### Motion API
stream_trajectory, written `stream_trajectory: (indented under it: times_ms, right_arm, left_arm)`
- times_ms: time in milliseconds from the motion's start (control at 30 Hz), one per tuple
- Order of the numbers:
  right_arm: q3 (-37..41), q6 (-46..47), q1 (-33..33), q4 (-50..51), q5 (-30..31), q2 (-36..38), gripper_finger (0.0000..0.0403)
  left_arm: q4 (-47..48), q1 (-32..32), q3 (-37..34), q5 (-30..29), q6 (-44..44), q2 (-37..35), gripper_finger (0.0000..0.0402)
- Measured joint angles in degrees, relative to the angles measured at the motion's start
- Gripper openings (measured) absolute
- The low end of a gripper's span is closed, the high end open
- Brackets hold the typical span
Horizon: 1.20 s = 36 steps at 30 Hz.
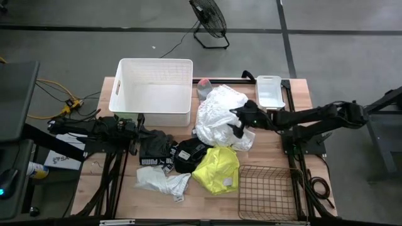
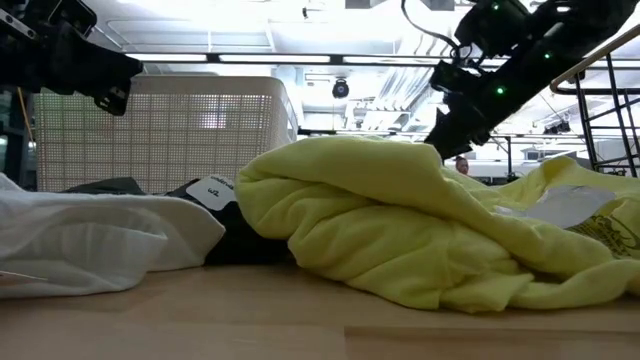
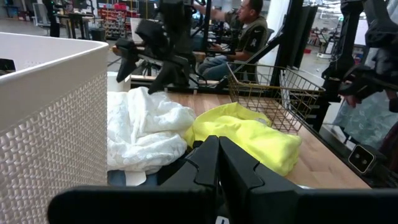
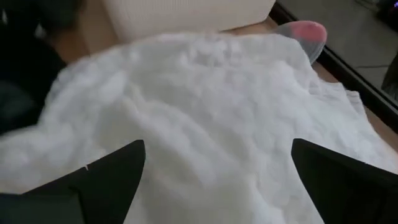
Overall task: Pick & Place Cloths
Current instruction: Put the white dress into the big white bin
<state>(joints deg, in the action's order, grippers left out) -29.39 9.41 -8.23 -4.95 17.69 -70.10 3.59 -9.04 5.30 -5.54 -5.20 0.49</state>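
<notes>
Two arms are in play. Right gripper [image 4: 217, 180] hovers over the big white cloth [image 1: 221, 112] beside the tub [image 1: 154, 91], jaws wide apart. Left gripper [image 3: 217, 165] waits, jaws together. A shallow pinch could slip off the bunched fabric, or drag the yellow cloth [image 1: 217, 169] across the desk [image 1: 300, 94].

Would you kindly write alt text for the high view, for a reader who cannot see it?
Seen from above, the right pincer hangs open over a big white cloth beside a white tub. The left pincer sits by black garments; a neon yellow cloth lies near a wire basket.
</notes>
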Motion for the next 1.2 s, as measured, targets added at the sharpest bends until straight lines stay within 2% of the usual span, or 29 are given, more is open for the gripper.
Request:
stream_trajectory:
  times_ms: [200,567,733,933,1200]
  right_arm:
    - [0.0,6.4,-3.1,-1.3,-1.4,-3.7,0.0400]
    - [0.0,24.1,-4.8,-4.9,-3.5,-11.0,0.0400]
    - [0.0,26.8,-5.1,-4.9,-6.5,-12.7,0.0379]
    - [0.0,27.8,-5.1,-4.8,-9.9,-12.4,0.0300]
    - [0.0,29.6,-5.1,-8.7,-16.5,-12.3,0.0137]
  left_arm:
    - [0.0,0.0,0.0,0.0,0.0,0.0,0.0010]
    - [0.0,0.0,0.0,0.0,0.0,0.0,0.0010]
    - [0.0,0.0,0.0,0.0,0.0,0.0,0.0010]
    - [0.0,0.0,0.0,0.0,0.0,0.0,0.0010]
    - [0.0,0.0,0.0,0.0,0.0,0.0,0.0010]
